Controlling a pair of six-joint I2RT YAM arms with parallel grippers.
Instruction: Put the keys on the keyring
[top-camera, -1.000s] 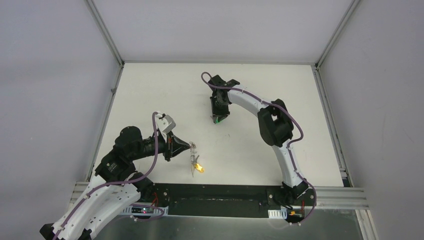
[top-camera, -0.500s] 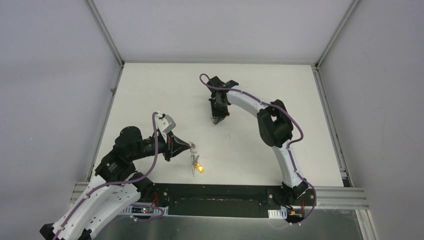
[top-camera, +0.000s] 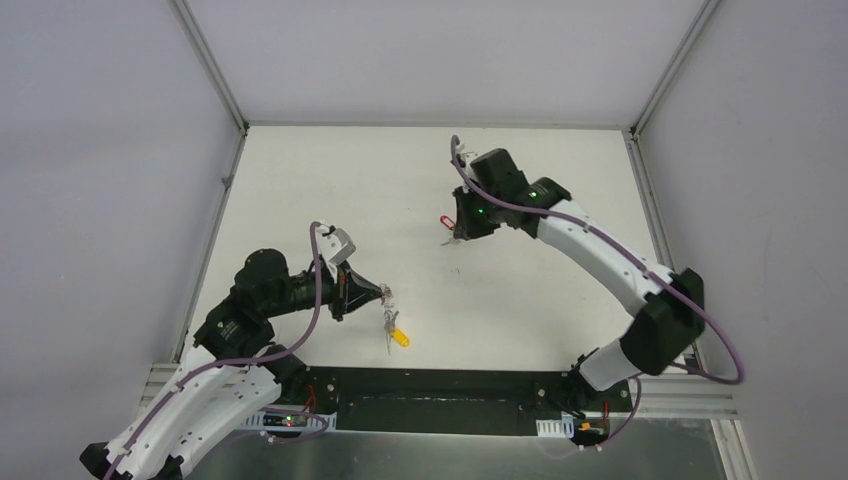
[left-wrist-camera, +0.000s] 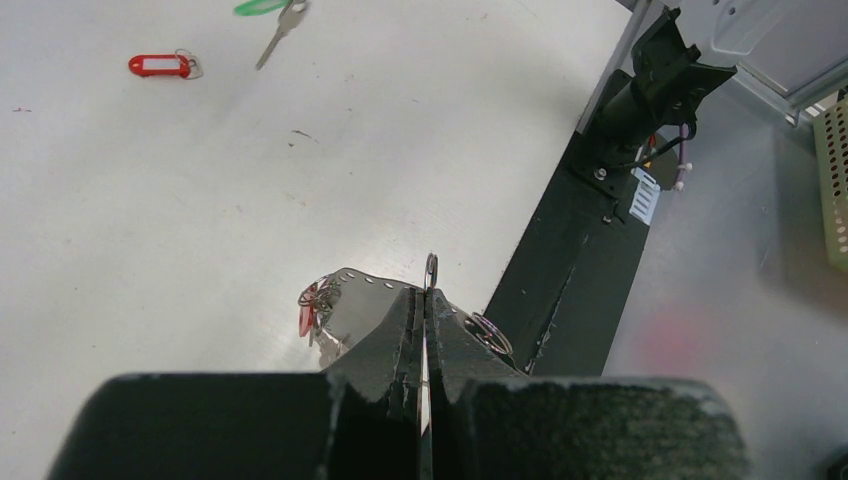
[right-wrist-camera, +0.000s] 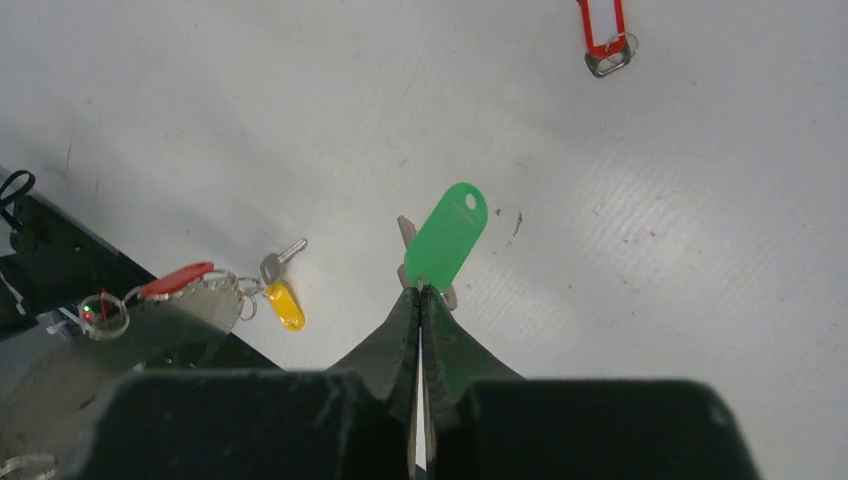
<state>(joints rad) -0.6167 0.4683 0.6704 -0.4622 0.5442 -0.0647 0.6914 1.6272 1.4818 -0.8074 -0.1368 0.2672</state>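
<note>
The left gripper (left-wrist-camera: 424, 300) has its jaws pinched shut on the thin keyring (left-wrist-camera: 431, 268), near the front of the tabletop (top-camera: 300, 180). A yellow key (top-camera: 398, 337) and a red key (left-wrist-camera: 306, 318) hang from the ring. Farther out, the right gripper (right-wrist-camera: 420, 296) has its jaws clamped tight on the green key (right-wrist-camera: 447, 235), gripping it by its small ring. A second red key (right-wrist-camera: 604, 28) lies loose on the tabletop just beyond.

Overhead view down on whole table (top-camera: 300, 180), wrist views low and close, all sharing loose red-tagged key (left-wrist-camera: 160, 65).
</note>
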